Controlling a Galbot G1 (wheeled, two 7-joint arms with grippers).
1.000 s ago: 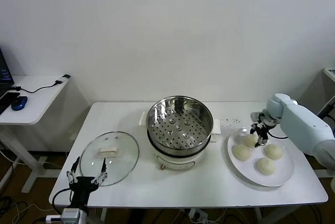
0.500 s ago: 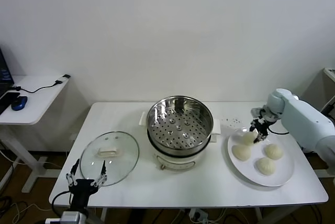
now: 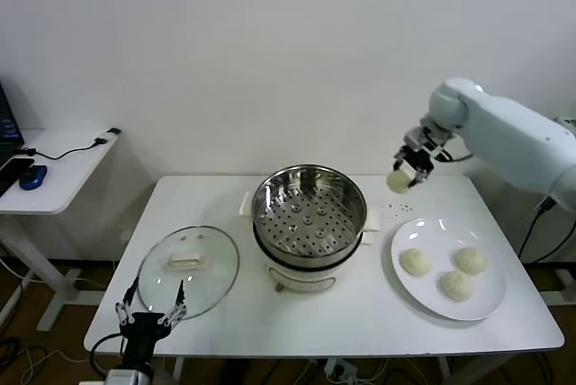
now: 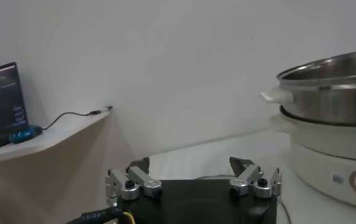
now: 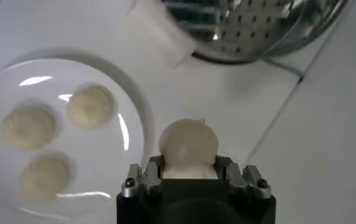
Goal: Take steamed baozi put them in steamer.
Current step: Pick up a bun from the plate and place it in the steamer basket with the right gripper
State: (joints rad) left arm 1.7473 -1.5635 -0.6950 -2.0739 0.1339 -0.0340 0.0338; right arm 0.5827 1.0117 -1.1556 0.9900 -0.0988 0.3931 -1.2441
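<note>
Off-white baozi (image 3: 400, 181): clamped in the right gripper (image 3: 405, 175) jaws, raised above the bench (image 3: 360, 313).
Steamer (image 3: 309, 212): below those jaws, toward the left gripper.
Plate (image 3: 486, 299): below them, carrying three baozi (image 3: 415, 262).
Left gripper (image 3: 147, 316): jaws spread, empty, beside the glass lid (image 3: 188, 270).

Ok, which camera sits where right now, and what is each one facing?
Head view: high, looking down at the white table; shows right gripper lifting a baozi, left gripper parked low.
Left wrist view: low by the table edge, facing the back wall; shows left gripper, open.
Right wrist view: aloft, looking down; shows right gripper holding the baozi beside the plate.
All three share the steamer.
</note>
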